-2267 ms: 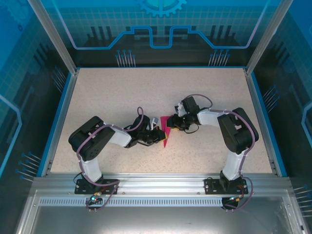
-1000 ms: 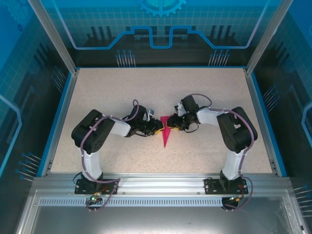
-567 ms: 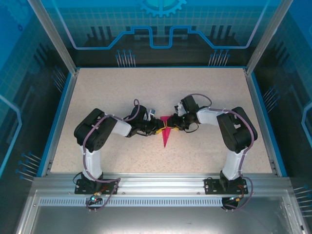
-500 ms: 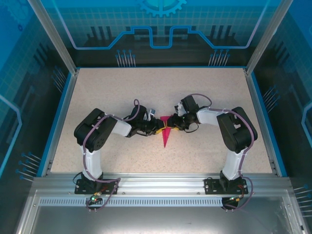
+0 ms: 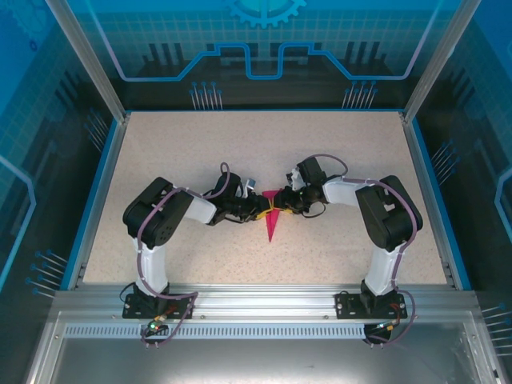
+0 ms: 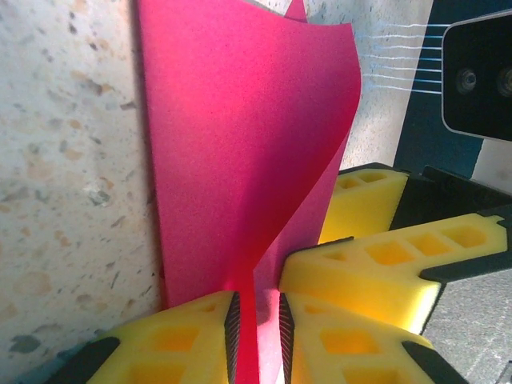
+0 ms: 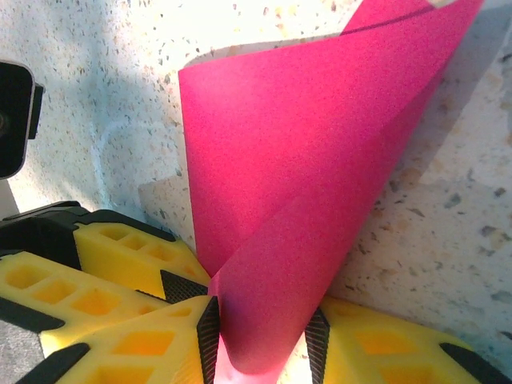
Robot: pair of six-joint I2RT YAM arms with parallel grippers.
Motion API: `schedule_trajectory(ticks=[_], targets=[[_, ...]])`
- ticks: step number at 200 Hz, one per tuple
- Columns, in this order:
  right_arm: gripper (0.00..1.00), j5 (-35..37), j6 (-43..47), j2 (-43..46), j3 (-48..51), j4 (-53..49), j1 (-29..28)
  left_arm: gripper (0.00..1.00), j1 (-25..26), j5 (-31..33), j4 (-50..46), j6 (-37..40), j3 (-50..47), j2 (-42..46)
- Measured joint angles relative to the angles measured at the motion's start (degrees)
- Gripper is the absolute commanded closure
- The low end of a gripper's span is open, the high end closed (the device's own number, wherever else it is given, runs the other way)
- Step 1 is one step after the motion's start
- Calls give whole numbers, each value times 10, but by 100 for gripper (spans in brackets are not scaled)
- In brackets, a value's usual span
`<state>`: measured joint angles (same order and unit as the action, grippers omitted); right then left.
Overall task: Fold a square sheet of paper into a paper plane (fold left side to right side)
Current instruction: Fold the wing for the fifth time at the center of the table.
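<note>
The left claw point(image 6: 256, 320) is closing and the right claw point(image 7: 261, 336) is part shut on the thin magenta-pink folded paper sheet point(image 6: 240, 144) bowing between them; any uneven pull is threatening to tear it or skew the crease.

Magenta paper point(image 6: 240, 144): thin, matt, fine grainy tooth up close; bends soft, no gloss.
Speckled table point(image 5: 200, 152): beige, stone-like look, matt, slightly rough.
My left fingers point(image 6: 172, 340): yellow, matt, looks like moulded or printed plastic with open cells. Inner pads point(image 6: 232, 320): black, ribbed, rubbery.
My right fingers point(image 7: 384, 344): likewise yellow matt plastic, black ribbed facing.
Both arms point(image 5: 388, 212): black and white shells, smooth plastic, light sheen.
Purple cables point(image 5: 330, 158): smooth jacket.
Near rail point(image 5: 264, 304): bare metal, brushed, dull shine.
Blue rim point(image 5: 96, 192) round the table: smooth.
Far wall point(image 5: 264, 48): glossy translucent panel.
</note>
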<state>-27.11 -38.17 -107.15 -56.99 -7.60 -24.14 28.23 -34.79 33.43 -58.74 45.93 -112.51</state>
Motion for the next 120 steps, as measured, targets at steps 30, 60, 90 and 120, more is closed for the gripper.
schedule_trajectory(ticks=[30, 60, 90, 120], targets=[[64, -1, 0, 0, 0, 0, 0, 84, 0, -2, 7, -10, 0, -1], [62, -1, 0, 0, 0, 0, 0, 94, 0, -2, 13, -12, 0, -1], [60, 0, 0, 1, 0, -1, 0, 99, 0, -2, 12, -11, 0, -1], [57, -1, 2, 15, 1, -5, 1, 100, 0, 3, 2, -2, 0, 1]])
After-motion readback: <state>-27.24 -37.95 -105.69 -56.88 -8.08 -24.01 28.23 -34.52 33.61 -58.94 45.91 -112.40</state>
